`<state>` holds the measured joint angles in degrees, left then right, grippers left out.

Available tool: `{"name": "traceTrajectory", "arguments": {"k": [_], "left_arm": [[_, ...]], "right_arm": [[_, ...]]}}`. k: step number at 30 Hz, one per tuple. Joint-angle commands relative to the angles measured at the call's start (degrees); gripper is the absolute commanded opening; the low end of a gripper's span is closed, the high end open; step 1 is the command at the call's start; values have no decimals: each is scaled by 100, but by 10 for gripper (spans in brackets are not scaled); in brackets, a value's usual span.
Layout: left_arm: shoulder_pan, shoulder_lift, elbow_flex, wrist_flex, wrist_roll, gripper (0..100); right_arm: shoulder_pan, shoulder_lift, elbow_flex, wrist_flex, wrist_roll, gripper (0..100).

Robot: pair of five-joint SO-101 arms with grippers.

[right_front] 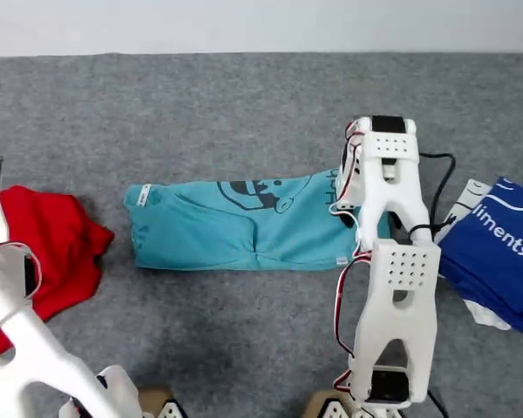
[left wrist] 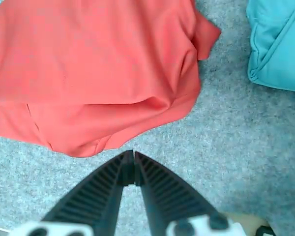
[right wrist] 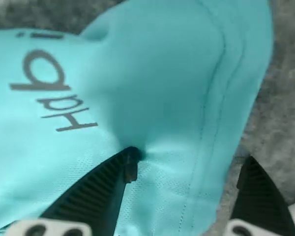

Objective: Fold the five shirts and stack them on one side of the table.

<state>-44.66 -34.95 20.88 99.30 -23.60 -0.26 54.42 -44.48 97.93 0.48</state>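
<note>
shirt point(right_front: 235, 228), teal, lengthwise left-right

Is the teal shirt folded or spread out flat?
Folded. The teal shirt lies on the table as a long narrow band, with its layers doubled over one another.
</note>
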Motion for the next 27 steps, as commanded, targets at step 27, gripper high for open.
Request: {"name": "traceTrajectory", "arguments": {"k": [27], "left_arm": [[44,-132,-13,114,-70,6]], "right_arm": [[1130,-892,-35,409,1011,10]]}}
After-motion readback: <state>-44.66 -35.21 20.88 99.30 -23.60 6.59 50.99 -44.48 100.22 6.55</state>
